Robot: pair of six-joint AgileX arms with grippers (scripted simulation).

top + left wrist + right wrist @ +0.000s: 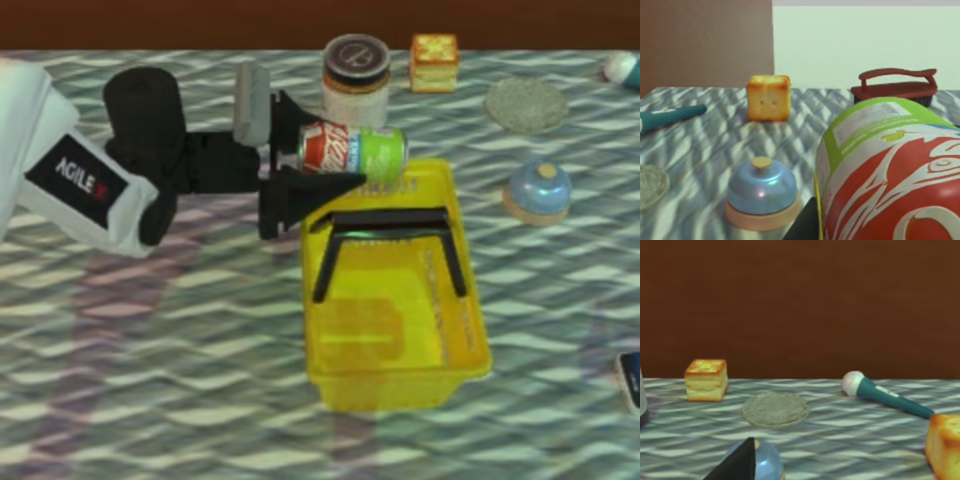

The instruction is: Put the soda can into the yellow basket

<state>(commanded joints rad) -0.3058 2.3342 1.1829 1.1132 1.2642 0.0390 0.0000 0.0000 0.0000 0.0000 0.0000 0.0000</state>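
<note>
While clamping the soda can sideways | left claw | over yellow basket rim

Top overhead; wrists low; all share bell.

"AGILEX" in white on left arm's black label

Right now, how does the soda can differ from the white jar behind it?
The soda can lies on its side, held in the left pincer over the yellow basket's far rim; the white jar stands upright on the table. The can is red, white and green, the jar white with a dark lid. Both are cylinders.
</note>
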